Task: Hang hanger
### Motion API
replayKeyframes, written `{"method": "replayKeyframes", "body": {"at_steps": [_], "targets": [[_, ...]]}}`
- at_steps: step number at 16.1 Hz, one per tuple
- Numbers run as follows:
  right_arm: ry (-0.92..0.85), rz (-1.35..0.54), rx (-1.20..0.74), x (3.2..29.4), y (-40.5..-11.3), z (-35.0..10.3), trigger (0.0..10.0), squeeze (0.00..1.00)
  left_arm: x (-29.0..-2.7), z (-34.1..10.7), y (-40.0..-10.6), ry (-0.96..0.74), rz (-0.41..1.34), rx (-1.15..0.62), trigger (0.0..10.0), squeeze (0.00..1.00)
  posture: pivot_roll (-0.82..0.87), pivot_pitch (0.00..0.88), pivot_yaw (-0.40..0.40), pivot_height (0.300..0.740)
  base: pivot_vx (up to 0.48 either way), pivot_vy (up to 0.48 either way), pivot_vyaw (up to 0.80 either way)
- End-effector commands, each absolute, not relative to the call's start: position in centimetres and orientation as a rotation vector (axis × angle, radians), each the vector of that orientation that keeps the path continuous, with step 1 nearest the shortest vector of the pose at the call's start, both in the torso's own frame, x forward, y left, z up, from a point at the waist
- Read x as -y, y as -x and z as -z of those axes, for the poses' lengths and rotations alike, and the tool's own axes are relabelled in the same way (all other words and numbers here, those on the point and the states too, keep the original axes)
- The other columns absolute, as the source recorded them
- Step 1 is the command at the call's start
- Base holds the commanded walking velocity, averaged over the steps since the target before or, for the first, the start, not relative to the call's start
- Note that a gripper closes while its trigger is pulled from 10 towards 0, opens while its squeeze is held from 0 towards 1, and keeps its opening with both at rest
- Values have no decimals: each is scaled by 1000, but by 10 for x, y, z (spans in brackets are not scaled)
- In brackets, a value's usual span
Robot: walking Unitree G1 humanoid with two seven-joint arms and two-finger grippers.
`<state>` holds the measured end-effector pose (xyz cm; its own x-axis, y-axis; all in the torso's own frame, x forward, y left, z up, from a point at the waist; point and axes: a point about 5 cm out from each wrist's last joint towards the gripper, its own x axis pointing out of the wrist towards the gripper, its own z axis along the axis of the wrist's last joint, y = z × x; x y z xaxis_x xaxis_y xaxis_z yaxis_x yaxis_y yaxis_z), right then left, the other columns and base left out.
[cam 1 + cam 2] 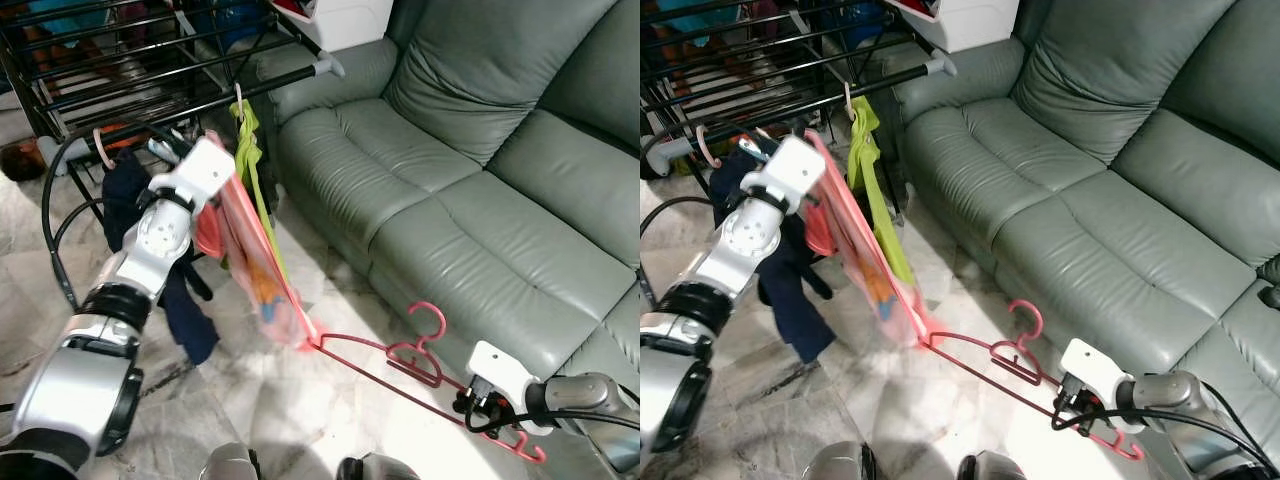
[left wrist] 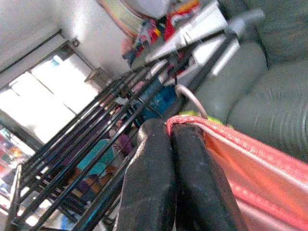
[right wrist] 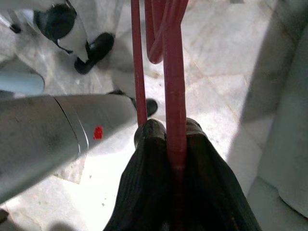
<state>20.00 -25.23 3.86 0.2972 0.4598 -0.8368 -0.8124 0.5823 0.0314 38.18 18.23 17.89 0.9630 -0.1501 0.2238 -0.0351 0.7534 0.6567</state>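
- At the far left stands a black drying rack [image 1: 150, 60], with a dark blue garment [image 1: 185, 300] hanging below it on a pale pink hook.
- My left arm reaches up toward the rack's front bar. My left hand [image 2: 166, 144] has its two black fingers pressed together on the top edge of a pink garment [image 1: 255, 260], just below the bar.
- In my left wrist view, a pale pink hook [image 2: 190, 98] shows just past my fingertips, near the black bars.
- The pink garment hangs stretched from my left hand down to where its low corner meets the tip of a red hanger [image 1: 385, 360].
- Just beside the pink garment, a lime-green garment [image 1: 250, 160] hangs from the front bar on its own hook.
- The marble floor [image 1: 290, 420] lies below, lit brightly near the sofa.
- The red hanger lies low over the floor in front of the sofa, its hook curling upward.
- My right hand [image 3: 166, 144] is clamped on the red hanger's bars, low by the sofa's front edge.
- The grey-green leather sofa [image 1: 480, 170] fills the right side, with one arm next to the rack.
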Motion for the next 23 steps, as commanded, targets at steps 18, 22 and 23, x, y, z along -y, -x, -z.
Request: {"method": "replayKeyframes", "body": {"at_steps": [18,22,23], "targets": [[119,-1078,-584,171,-238,-83,10000,0,-116,-170,-362,-455,382,295,10000,0,-57,43,-23,740,0,0,0],[437,-993,-575,228,-228,-97,10000,0,-133,-154,-362,-763,432,246,10000,0,-81,45,-17,740,0,0,0],[453,-959,-550,234,-231,-102,10000,0,-134,-150,-362,-774,449,218,10000,0,-86,45,-15,740,0,0,0]]}}
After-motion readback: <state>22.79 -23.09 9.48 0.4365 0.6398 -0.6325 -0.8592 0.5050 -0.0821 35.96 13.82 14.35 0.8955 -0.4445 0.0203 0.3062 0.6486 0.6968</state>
